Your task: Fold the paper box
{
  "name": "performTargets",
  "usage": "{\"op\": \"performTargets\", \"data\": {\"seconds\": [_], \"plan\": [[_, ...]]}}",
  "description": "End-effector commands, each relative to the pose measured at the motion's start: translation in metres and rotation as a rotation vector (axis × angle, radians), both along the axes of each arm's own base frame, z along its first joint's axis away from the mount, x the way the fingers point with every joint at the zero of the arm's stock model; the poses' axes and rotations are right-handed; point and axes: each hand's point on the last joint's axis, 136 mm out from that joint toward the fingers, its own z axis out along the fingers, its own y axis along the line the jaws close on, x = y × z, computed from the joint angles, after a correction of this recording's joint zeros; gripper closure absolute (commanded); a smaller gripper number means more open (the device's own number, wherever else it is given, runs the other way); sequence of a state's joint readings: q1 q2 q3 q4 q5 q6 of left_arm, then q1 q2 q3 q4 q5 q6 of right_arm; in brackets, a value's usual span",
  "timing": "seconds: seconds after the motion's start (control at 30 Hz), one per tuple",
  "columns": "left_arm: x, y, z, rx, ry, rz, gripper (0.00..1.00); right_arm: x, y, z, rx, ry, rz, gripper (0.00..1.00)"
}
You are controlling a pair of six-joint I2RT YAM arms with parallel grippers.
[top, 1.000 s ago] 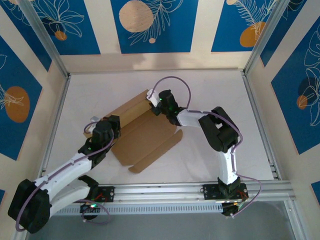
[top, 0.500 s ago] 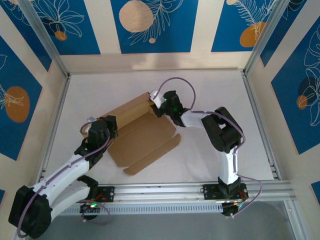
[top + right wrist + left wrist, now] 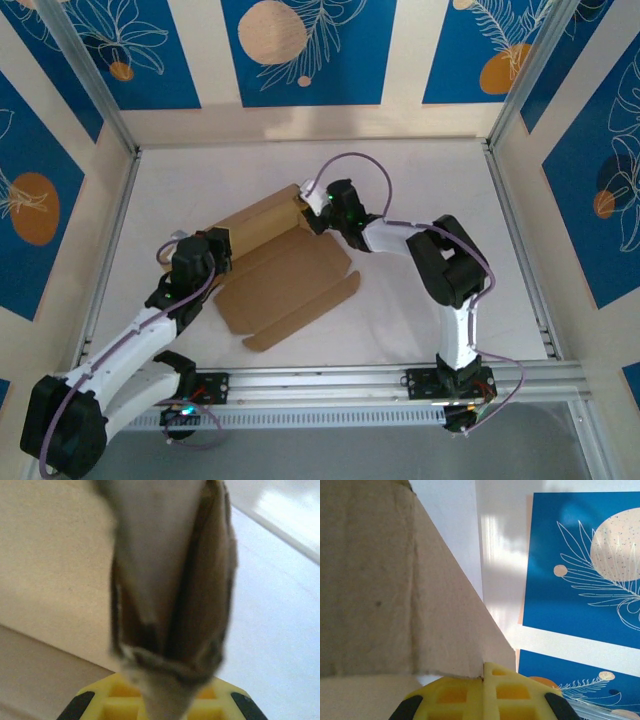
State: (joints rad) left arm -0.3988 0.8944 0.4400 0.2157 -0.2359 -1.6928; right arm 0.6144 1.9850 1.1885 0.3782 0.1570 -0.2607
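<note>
The paper box [image 3: 290, 280] is a brown cardboard sheet, part folded, lying left of the table's centre, with one long panel [image 3: 255, 222] raised along its far side. My left gripper [image 3: 220, 243] is at the box's left end. In the left wrist view its yellow fingers [image 3: 470, 695] are shut on the edge of a cardboard flap [image 3: 385, 580]. At the raised panel's right end my right gripper [image 3: 306, 212] is shut on a bunched stack of cardboard layers [image 3: 172, 590], blurred in the right wrist view, with its yellow fingers [image 3: 115, 705] just below them.
The white table [image 3: 420, 180] is bounded by aluminium rails [image 3: 520, 250] and by walls with blue printed panels [image 3: 300, 50]. Bare table lies behind and to the right of the box. A loose front flap [image 3: 300, 318] points toward the near rail.
My left gripper has drawn to the left, taking the box's near corner left and slightly nearer. The right gripper shifted a little to the right, still holding the raised end.
</note>
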Motion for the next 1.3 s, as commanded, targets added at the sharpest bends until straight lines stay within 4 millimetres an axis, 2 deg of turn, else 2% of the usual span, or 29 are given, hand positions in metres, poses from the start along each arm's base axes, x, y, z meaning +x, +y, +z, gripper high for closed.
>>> {"op": "performTargets", "data": {"seconds": [0.0,0.5,0.73,0.87,0.97,1.03,1.07,1.13,1.2,1.27], "plan": [[0.005,0.0,0.019,-0.008,-0.042,0.003,1.0,0.02,-0.018,-0.014,-0.141,-0.047,-0.206,0.94],[0.006,-0.016,0.026,-0.047,-0.053,-0.029,1.0,0.043,-0.026,-0.003,-0.15,-0.086,-0.529,0.93],[0.003,-0.005,0.032,0.047,-0.079,-0.011,0.99,0.028,-0.017,-0.014,-0.107,-0.007,-0.39,0.92],[0.003,-0.007,0.047,0.201,-0.137,-0.072,0.87,0.011,-0.014,-0.013,-0.046,0.032,-0.272,0.92],[0.007,-0.026,0.062,0.397,-0.223,-0.227,0.78,-0.006,-0.012,-0.005,0.071,0.115,-0.15,0.93],[0.011,-0.053,0.066,0.496,-0.278,-0.391,0.76,-0.014,-0.014,0.001,0.108,0.132,-0.107,0.94],[0.013,-0.07,0.063,0.527,-0.293,-0.491,0.75,-0.019,-0.014,0.003,0.116,0.138,-0.084,0.96],[0.014,-0.089,0.053,0.537,-0.29,-0.605,0.77,-0.026,-0.012,0.005,0.116,0.149,-0.045,0.99],[0.013,-0.092,0.053,0.579,-0.319,-0.63,0.79,-0.032,-0.012,0.005,0.104,0.163,-0.022,0.99],[0.008,-0.081,0.064,0.675,-0.33,-0.606,0.76,-0.037,-0.013,0.006,0.096,0.189,0.0,0.99]]}}
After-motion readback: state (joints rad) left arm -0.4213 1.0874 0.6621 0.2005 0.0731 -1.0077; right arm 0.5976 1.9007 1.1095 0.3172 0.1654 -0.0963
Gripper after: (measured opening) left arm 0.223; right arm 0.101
